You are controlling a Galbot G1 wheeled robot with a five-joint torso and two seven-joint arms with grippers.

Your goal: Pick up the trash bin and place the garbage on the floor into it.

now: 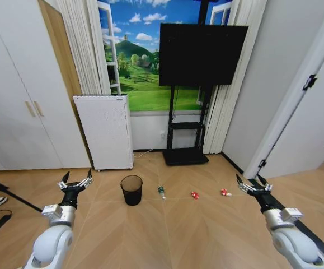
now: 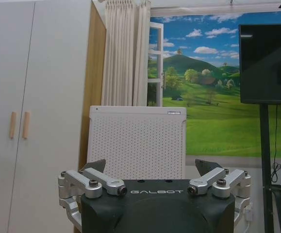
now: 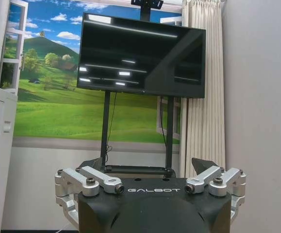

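Both arms reach forward low in the head view. Out on the robot's left, the left gripper [image 1: 76, 180] hangs above the wooden floor [image 1: 150, 235] with its fingers spread apart and nothing between them. Over on the right, the right gripper [image 1: 253, 182] mirrors it, fingers also spread wide and empty.

Between the two, a little farther out on the floor, stands the trash bin [image 1: 131, 190], upright, black wire mesh, nearer the left gripper but clear of it. Beside the bin toward the right lies the clear plastic bottle [image 1: 162, 193]. Next along comes a red-and-white wrapper [image 1: 195, 195], and a second wrapper [image 1: 225, 193] lies beyond and well below the right gripper.

Behind the bin, the white perforated appliance [image 1: 106, 131] stands by the curtain; the left wrist camera looks straight at it [image 2: 138, 141]. A black television [image 1: 202, 54] sits on its stand further right, facing the right wrist camera [image 3: 141, 59].
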